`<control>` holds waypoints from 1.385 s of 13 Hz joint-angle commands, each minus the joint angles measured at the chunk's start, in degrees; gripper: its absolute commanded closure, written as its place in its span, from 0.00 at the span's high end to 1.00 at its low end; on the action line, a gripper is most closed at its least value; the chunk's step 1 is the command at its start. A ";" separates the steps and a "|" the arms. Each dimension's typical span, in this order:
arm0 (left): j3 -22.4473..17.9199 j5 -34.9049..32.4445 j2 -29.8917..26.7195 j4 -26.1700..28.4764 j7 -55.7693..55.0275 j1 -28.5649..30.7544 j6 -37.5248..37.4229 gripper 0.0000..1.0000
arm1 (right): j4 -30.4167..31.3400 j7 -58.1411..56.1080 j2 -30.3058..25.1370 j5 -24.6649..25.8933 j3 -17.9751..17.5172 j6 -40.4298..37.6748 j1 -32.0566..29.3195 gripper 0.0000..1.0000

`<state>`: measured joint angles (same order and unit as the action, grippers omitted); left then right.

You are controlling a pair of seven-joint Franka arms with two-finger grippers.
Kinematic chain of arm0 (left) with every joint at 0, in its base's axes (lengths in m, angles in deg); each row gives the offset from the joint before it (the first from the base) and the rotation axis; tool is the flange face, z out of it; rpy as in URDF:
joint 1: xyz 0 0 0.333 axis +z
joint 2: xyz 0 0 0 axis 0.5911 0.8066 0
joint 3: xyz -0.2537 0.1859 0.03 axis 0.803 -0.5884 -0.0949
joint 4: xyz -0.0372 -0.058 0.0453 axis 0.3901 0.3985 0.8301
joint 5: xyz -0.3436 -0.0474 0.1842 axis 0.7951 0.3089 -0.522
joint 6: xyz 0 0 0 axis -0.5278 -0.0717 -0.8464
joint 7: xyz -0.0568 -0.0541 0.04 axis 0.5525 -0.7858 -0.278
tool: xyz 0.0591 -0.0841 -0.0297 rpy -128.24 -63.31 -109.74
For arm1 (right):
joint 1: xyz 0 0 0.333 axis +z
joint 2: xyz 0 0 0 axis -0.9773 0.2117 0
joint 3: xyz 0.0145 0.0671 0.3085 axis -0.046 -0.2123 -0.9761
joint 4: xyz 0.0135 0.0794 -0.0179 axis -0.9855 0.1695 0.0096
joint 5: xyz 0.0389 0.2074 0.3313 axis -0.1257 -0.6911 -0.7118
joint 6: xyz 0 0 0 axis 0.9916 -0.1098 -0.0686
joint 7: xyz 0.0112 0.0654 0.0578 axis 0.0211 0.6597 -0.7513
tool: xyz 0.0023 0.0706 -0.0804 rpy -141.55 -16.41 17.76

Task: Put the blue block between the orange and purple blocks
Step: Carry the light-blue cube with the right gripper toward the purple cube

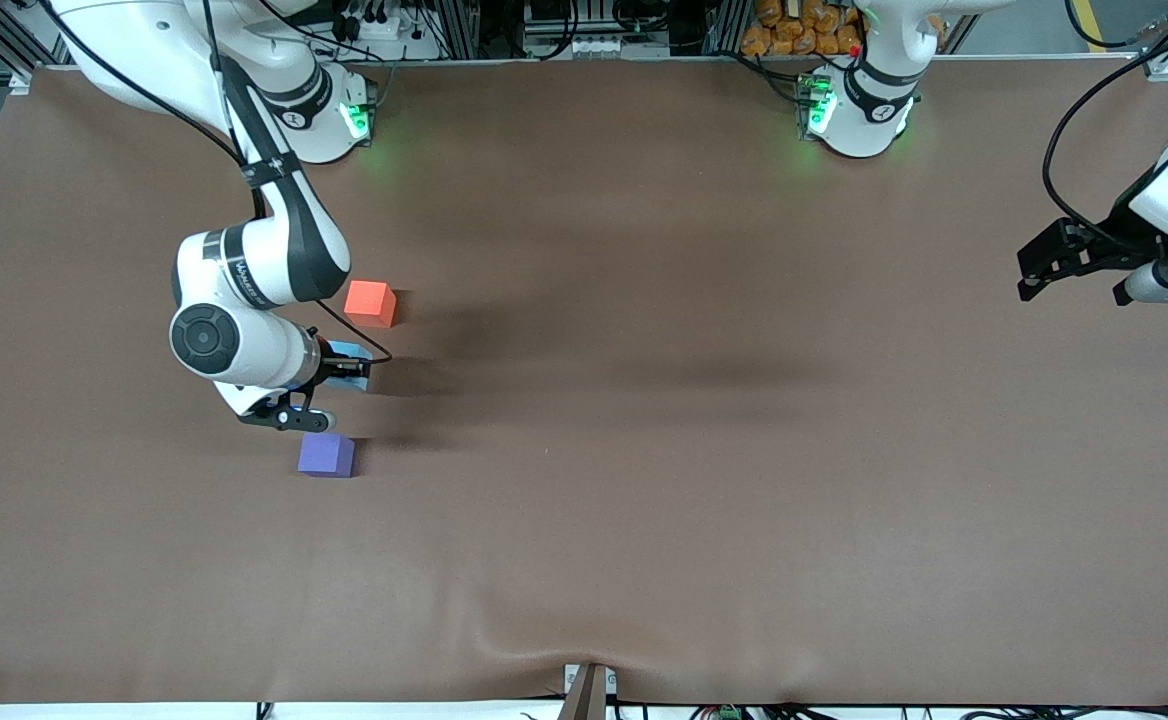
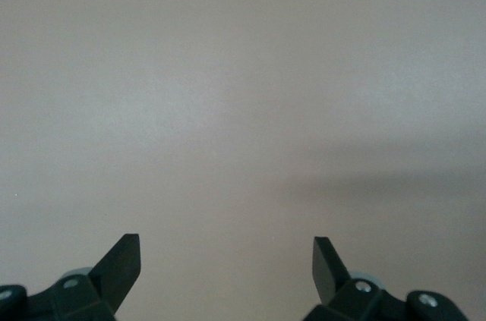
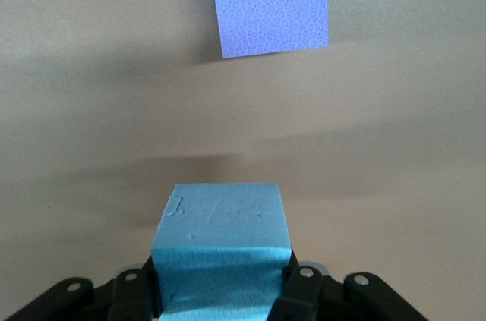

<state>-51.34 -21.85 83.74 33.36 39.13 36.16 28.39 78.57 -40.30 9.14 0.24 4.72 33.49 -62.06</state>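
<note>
My right gripper (image 1: 349, 370) is shut on the blue block (image 1: 348, 352) and holds it over the brown table between the other two cubes. The orange block (image 1: 370, 302) sits farther from the front camera, the purple block (image 1: 327, 455) nearer to it. In the right wrist view the blue block (image 3: 222, 249) fills the space between my fingers and the purple block (image 3: 271, 4) lies on the table ahead. My left gripper (image 1: 1074, 272) is open and empty at the left arm's end of the table; its wrist view shows only its fingertips (image 2: 121, 264) over bare table.
A brown cloth (image 1: 644, 450) covers the whole table, with a wrinkle at its front edge near a small bracket (image 1: 589, 688). The arm bases (image 1: 849, 110) stand along the back edge.
</note>
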 commanded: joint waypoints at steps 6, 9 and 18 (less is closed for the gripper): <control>0.55 0.70 0.81 -0.76 1.19 -0.01 1.24 1.00 | 0.71 -3.00 4.42 -1.04 -0.97 4.63 -4.11 0.17; 0.64 0.78 1.08 -0.67 1.36 0.43 1.69 1.00 | 0.79 -6.00 5.04 -1.39 -1.15 4.54 -6.05 0.17; 0.29 0.87 0.37 -0.84 1.19 0.69 1.34 1.00 | 1.84 -11.36 5.65 -3.94 -1.15 5.94 -4.12 0.19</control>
<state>-51.07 -21.85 84.64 32.94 39.13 36.29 29.99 78.99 -50.29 15.12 -2.80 3.78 38.34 -66.63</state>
